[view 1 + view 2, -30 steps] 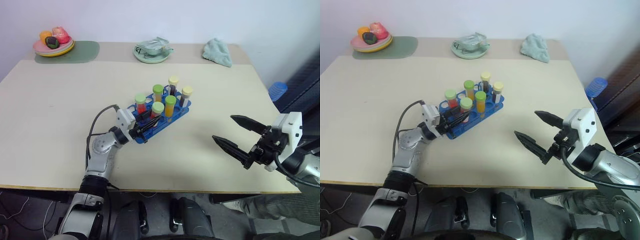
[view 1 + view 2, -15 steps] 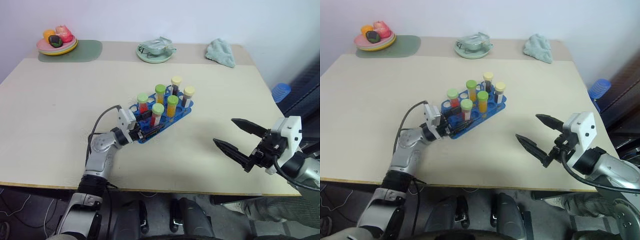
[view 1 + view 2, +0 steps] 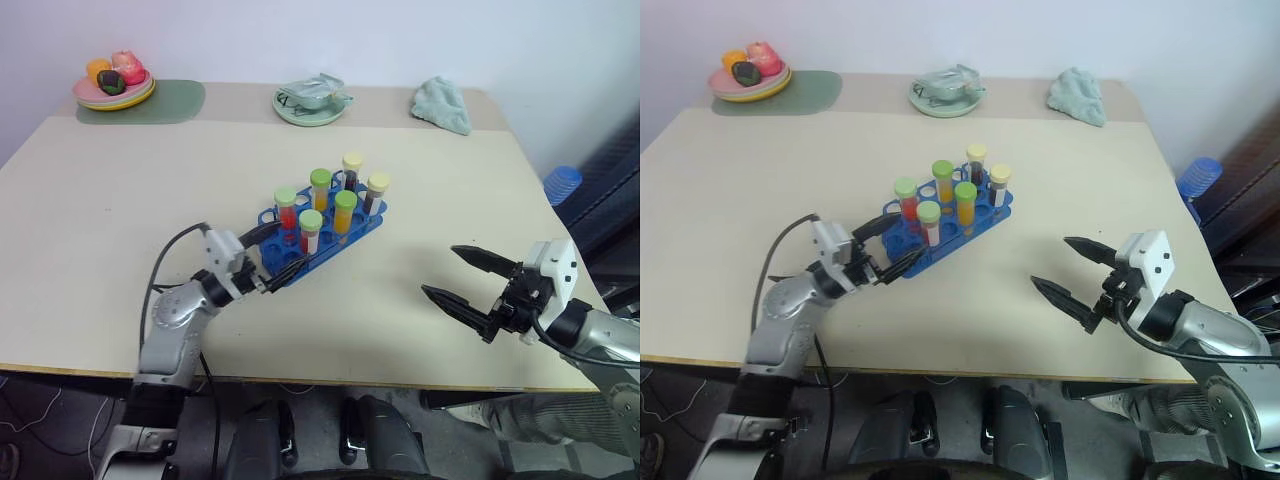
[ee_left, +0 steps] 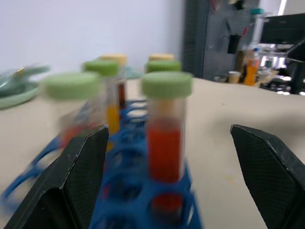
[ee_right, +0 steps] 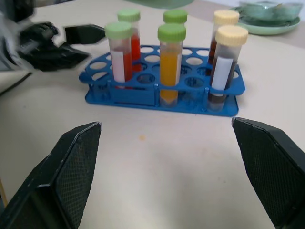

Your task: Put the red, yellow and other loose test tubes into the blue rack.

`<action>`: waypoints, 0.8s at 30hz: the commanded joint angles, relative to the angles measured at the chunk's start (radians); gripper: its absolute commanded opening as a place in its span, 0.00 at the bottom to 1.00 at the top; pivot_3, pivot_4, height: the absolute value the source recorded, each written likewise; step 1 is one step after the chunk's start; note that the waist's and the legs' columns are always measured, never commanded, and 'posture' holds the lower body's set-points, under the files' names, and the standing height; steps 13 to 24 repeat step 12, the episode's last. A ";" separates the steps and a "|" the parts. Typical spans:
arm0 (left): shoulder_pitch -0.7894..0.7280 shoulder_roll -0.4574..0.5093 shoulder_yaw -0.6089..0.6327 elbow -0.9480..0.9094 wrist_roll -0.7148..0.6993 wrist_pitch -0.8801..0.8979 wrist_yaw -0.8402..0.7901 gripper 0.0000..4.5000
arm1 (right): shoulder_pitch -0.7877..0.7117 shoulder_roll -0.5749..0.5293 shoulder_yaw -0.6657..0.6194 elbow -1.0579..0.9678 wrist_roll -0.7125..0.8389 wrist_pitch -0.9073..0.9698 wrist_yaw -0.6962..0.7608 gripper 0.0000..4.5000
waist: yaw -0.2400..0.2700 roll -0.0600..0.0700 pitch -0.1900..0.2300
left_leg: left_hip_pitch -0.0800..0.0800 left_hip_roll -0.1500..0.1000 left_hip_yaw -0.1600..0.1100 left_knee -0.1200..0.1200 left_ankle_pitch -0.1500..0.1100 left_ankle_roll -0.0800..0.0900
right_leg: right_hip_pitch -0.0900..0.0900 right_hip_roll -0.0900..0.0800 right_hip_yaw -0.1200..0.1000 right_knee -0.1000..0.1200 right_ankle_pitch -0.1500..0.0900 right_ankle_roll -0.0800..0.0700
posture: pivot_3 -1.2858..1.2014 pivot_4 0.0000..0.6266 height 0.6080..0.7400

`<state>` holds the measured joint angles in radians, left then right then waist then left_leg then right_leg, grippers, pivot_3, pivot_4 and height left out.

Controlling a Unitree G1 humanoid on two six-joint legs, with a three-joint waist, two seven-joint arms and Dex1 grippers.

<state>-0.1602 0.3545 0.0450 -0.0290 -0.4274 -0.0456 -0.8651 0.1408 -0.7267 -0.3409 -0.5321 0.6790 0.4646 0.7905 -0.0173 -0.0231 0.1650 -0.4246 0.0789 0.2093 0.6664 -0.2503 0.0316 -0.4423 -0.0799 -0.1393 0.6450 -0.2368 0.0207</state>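
Blue rack [image 3: 322, 236], centre frame on the bench [image 3: 110, 210], holds six capped tubes. Left gripper [image 3: 268, 258] has released the nearest tube and backed off, fingers spread. Right gripper [image 3: 468, 276], lower right, spread, empty. Loading appears finished.

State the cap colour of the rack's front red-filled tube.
Light green cap, clearest in the right wrist view.

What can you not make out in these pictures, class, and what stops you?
- Dish at the table's far edge: its crumpled contents are too small to name from the head views.
- Nearest red tube: blurred in the left wrist view, so any label is unreadable.
- Blue rack: hole count hidden behind the standing tubes in the right wrist view.
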 commanded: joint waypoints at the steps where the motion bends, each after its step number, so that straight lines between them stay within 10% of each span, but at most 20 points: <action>1: 0.073 0.052 0.065 -0.105 -0.057 0.034 -0.011 0.93 | -0.030 -0.007 0.006 0.048 -0.033 -0.058 0.041 1.00 | 0.002 0.000 0.000 | 0.000 0.000 0.000 0.000 0.000 0.000 | 0.000 0.000 0.000 0.000 -0.001 -0.001 | 0.52 0.24 1.00; 24: 0.356 0.209 0.274 -0.297 -0.129 0.165 0.042 0.93 | -0.121 -0.026 0.011 0.229 -0.082 -0.145 0.165 1.00 | -0.001 0.001 0.001 | 0.000 0.000 0.001 -0.001 -0.002 -0.003 | -0.001 -0.001 0.000 -0.001 -0.003 0.001 | 0.52 0.24 1.00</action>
